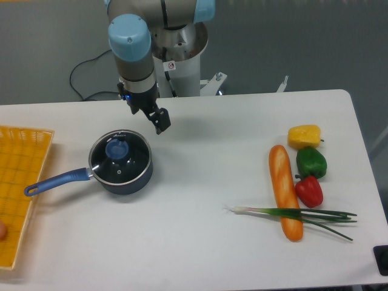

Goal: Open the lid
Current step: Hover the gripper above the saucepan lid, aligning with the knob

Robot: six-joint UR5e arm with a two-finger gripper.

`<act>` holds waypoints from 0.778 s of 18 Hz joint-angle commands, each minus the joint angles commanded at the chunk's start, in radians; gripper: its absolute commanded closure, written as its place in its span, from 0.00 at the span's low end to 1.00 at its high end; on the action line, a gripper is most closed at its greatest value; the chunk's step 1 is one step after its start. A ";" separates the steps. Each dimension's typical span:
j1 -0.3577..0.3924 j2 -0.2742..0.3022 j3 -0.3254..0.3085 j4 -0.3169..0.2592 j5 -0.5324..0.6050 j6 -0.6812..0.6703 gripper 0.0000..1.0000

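Observation:
The round clear glass lid (124, 162) with a thin metal rim and a blue centre knob (116, 149) sits closed on the dark blue saucepan (128, 181), left of the table's middle. The pan's blue handle (54, 181) points left. My gripper (160, 120) hangs in the air above the table, just up and to the right of the pan and apart from the lid. It holds nothing. Its dark fingers stand wide apart.
A yellow mesh tray (18, 182) lies at the left edge. At the right lie a baguette (285, 191), a yellow pepper (304, 136), a green pepper (311, 162), a red pepper (310, 191) and spring onions (303, 214). The robot base (182, 66) stands at the back.

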 joint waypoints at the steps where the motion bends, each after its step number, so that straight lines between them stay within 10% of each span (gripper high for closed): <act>1: 0.000 0.000 -0.003 0.000 0.002 -0.005 0.00; 14: 0.000 -0.012 0.000 0.005 0.000 -0.150 0.00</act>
